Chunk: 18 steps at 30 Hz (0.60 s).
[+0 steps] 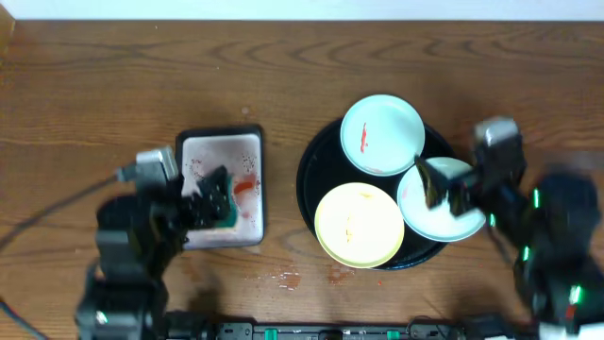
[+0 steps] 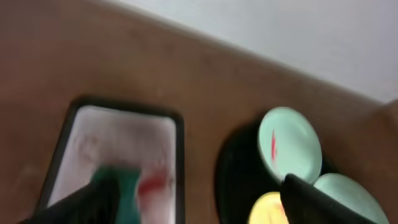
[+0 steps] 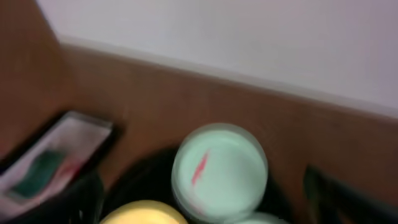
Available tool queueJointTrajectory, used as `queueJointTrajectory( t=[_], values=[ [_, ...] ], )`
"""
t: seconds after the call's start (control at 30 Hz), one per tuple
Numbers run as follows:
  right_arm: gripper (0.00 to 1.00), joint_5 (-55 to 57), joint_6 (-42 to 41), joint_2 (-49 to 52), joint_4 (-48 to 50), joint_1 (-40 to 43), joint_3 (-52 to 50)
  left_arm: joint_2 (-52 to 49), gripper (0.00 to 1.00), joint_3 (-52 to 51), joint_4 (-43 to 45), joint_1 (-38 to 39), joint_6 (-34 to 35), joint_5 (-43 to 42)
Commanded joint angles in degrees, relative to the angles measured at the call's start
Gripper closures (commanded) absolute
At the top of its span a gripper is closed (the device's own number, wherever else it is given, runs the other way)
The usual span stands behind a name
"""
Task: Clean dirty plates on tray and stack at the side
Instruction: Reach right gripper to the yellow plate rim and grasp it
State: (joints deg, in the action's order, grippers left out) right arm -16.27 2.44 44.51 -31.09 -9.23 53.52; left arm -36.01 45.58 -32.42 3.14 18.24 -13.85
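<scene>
Three plates crowd the tray (image 1: 311, 179): mint plate (image 1: 382, 134) at 12 o'clock, second mint plate (image 1: 444, 222) at 4, yellow plate (image 1: 359, 225) at 7. Its floor is bare at 9, 2 and 5. A strip of table (image 1: 281, 189) separates it from the small tray (image 1: 222, 142).

Right claw (image 1: 436, 186) partly hides one mint plate (image 1: 451, 223).

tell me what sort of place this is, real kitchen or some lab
Probably a robot lab bench staged as a dishwashing spot, not a real kitchen: a wood-grain tabletop against a plain white wall, two robot arms over it, and a round black tray of small plates, some sauce-smeared.
</scene>
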Motion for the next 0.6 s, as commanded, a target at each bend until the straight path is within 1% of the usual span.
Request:
queueJointTrajectory(
  t=[0.0, 0.07, 0.2, 0.27, 0.37, 0.4, 0.43, 0.5, 0.57],
  values=[
    [0.01, -5.6, 0.0, 16.1, -12.7, -0.1, 15.1, -11.4, 0.17, 13.4, -9.8, -0.2, 0.4, -0.7],
    [0.01, -8.6, 0.0, 22.7, -17.4, -0.1, 19.7, -15.8, 0.17, 17.0, -14.1, -0.2, -1.4, -0.7],
    [0.01, -16.5, -7.9, 31.5, -18.9, -0.2, 22.0, -20.6, 0.17, 18.5, -16.9, -0.2, -2.3, -0.7],
    [0.01, -20.0, -9.1, 34.5, -18.5, -0.2, 22.0, -22.0, 0.17, 18.5, -17.3, -0.2, -2.0, -0.8],
    [0.02, -18.3, -10.4, 38.4, -25.1, -0.2, 22.0, -23.1, 0.17, 18.5, -20.4, -0.2, -1.7, -0.7],
    [0.07, -15.4, -11.9, 39.6, -28.1, -0.2, 21.9, -23.2, 0.17, 18.5, -22.0, -0.2, -1.7, -0.7],
    [0.15, -12.3, -13.5, 40.6, -30.6, -0.3, 21.6, -23.3, 0.17, 18.4, -23.1, -0.2, -1.7, -0.5],
    [0.27, -6.1, -16.3, 42.2, -35.4, -0.6, 20.2, -23.3, 0.17, 18.4, -23.9, -0.2, -3.1, -0.5],
    [0.28, -3.2, -19.2, 43.2, -37.4, -1.0, 17.3, -23.4, 0.17, 18.4, -23.9, -0.2, -5.2, -0.5]
  ],
)
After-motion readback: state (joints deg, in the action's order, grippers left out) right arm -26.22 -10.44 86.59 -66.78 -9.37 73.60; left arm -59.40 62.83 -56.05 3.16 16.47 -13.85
